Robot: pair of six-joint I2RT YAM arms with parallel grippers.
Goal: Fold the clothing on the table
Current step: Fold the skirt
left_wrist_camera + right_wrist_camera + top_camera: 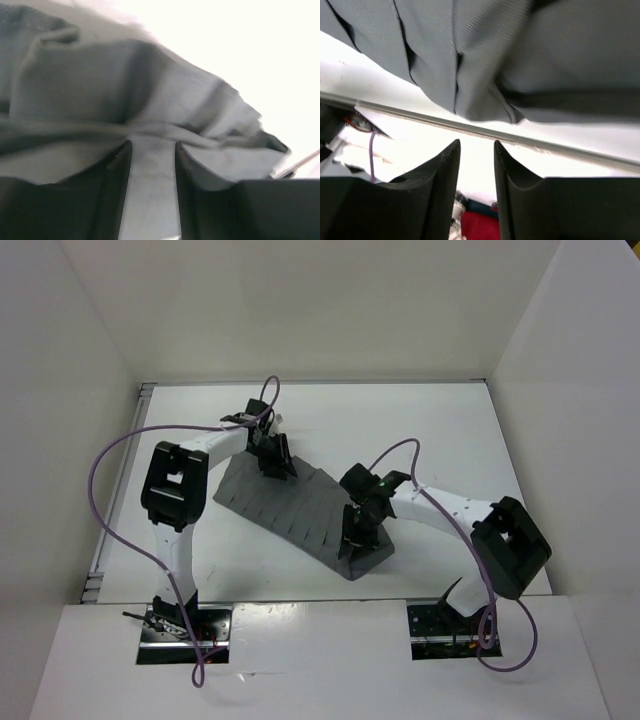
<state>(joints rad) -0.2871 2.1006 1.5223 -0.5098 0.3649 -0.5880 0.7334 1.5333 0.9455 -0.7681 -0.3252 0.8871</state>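
Observation:
The clothing (pixel 290 502), a grey pleated garment, lies spread slantwise on the white table (pixel 400 420), from the middle left toward the near right. My left gripper (pixel 273 462) stands at its far left edge. In the left wrist view its jaws (pixel 153 144) are apart, with flat grey fabric (pixel 90 85) showing in the gap and bunched folds just beyond the tips. My right gripper (pixel 355 540) hovers over the near right end. It is open (pixel 476 142) with nothing between the fingers, and the pleated cloth (pixel 545 60) hangs just past the tips.
White upright walls (pixel 90 340) close in the table on the left, back and right. Purple cables (pixel 110 455) loop from both arms. The table's near edge (pixel 470 129) runs under the right gripper, with something red (pixel 480 225) below it.

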